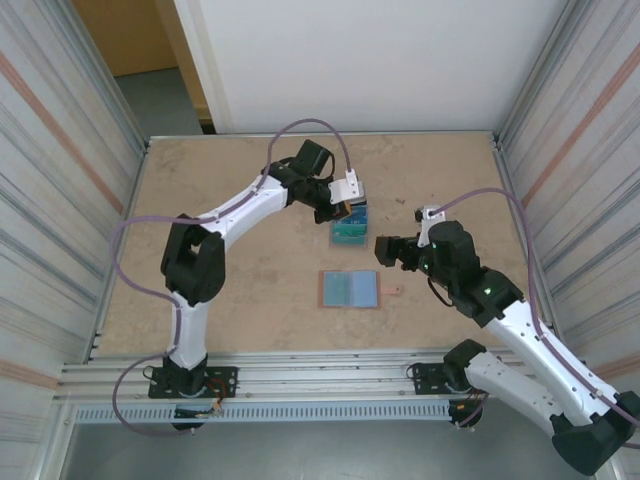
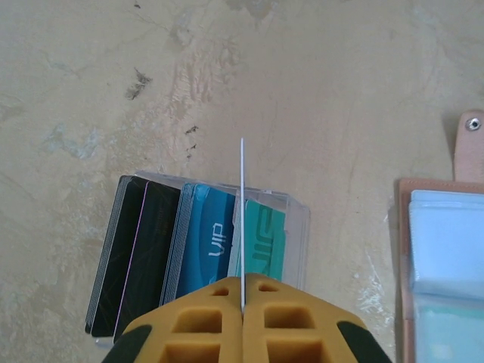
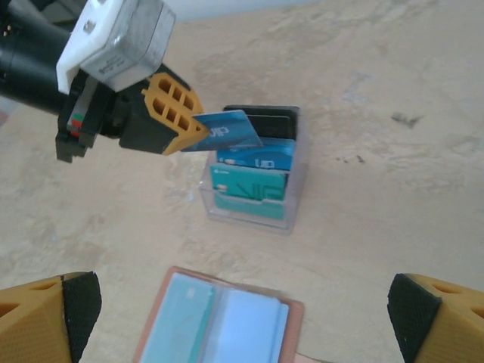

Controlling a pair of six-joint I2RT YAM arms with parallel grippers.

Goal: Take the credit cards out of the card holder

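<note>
A thin blue plastic card (image 3: 227,130) is pinched by one short end in the closed left hand (image 3: 189,127). Its long axis runs straight out from the yellow fingertips, above a clear stand (image 3: 253,198). From the left wrist it shows edge-on, a fine pale line. Teal, blue and black cards (image 3: 249,185) stand upright in the stand. Near it on the mottled tan desk (image 1: 230,190), the pinkish-brown leather card holder (image 1: 349,289) lies open flat, light-blue panels up, snap tab (image 1: 395,292) toward the right arm. The right hand (image 1: 386,250) is spread wide, holding nothing.
</note>
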